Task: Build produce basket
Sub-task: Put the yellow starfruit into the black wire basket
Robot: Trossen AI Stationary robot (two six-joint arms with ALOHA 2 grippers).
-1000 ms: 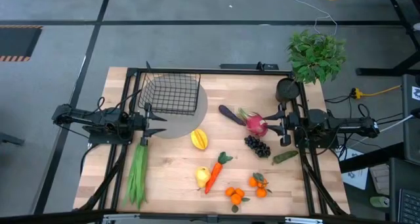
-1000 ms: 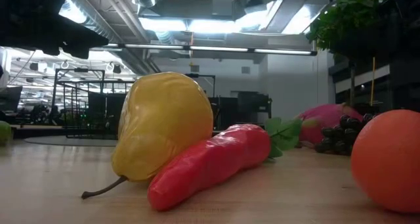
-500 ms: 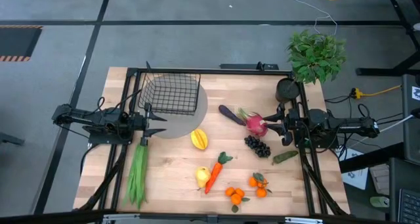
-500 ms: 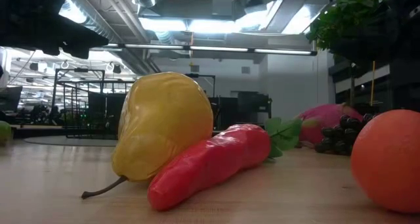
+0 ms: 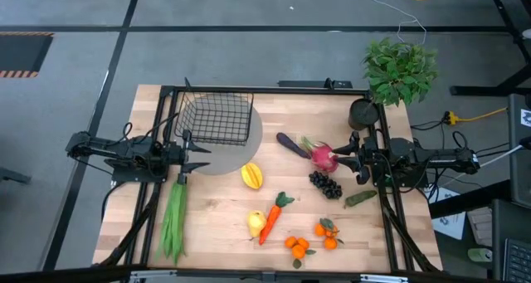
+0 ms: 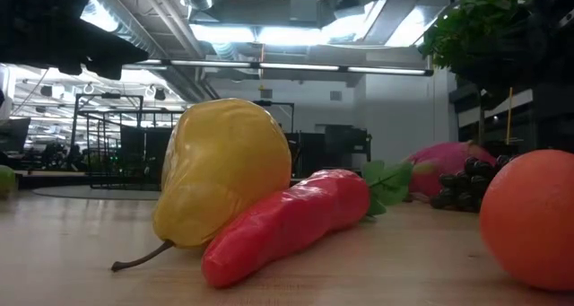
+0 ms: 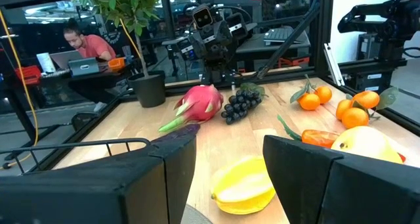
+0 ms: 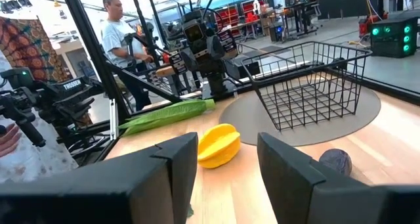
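The black wire basket (image 5: 214, 119) stands on a grey round mat at the table's far left, also seen in the right wrist view as the basket (image 8: 308, 79). Produce lies loose on the wood: star fruit (image 5: 251, 176), pear (image 5: 256, 223), carrot (image 5: 274, 217), dragon fruit (image 5: 323, 157), grapes (image 5: 325, 184), eggplant (image 5: 292, 144), oranges (image 5: 299, 247) and green beans (image 5: 173, 219). My left gripper (image 5: 202, 159) hovers level at the left, open and holding nothing. My right gripper (image 5: 347, 158) hovers level at the right beside the dragon fruit, open and holding nothing.
A leafy plant (image 5: 400, 70) in a dark round pot stands at the far right corner. A small green pod (image 5: 359, 198) lies near the right arm. Black frame rails (image 5: 265, 90) border the table. A person (image 8: 121, 33) stands beyond the table's left side.
My right gripper has rolled a little about the line it points along, staying in place. The produce and the basket have not moved.
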